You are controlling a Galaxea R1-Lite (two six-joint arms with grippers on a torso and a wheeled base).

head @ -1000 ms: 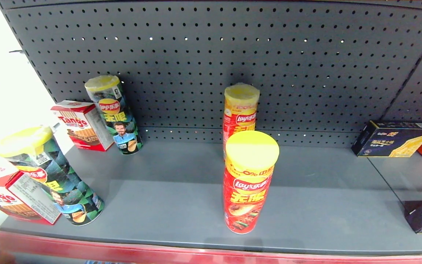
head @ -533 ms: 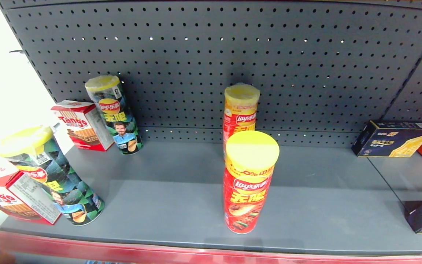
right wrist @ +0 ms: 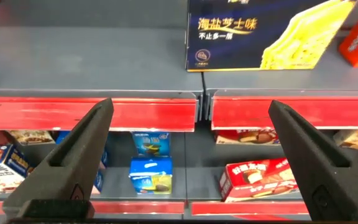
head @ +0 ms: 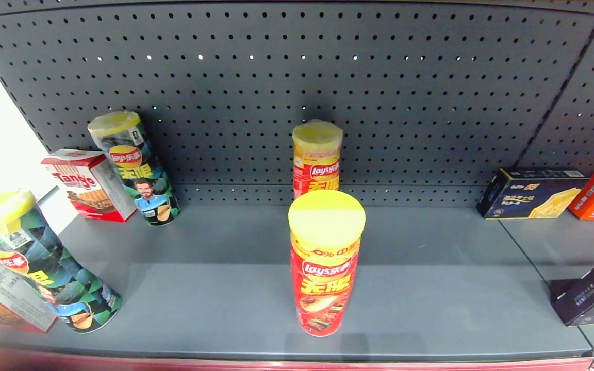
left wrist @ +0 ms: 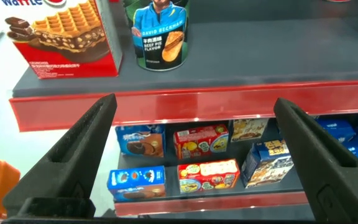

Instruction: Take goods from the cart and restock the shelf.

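The head camera and both grippers were shifted. The left gripper (left wrist: pixel 194 106) and right gripper (right wrist: pixel 190 107) were held open, empty, before the shelf (head: pixel 431 288) front edge.

Front can (head: pixel 325 263) at shelf (head: pixel 431 288) centre, rear can (head: pixel 316 157) behind it, wafer box (head: pixel 88 183) left, flat box (head: pixel 531 195) right

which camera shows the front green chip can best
The head view: the front green chip can stands there from yellow lid to base, at the left front of the shelf. The left wrist view catches just its lower part. The right wrist view faces a dark blue box instead.
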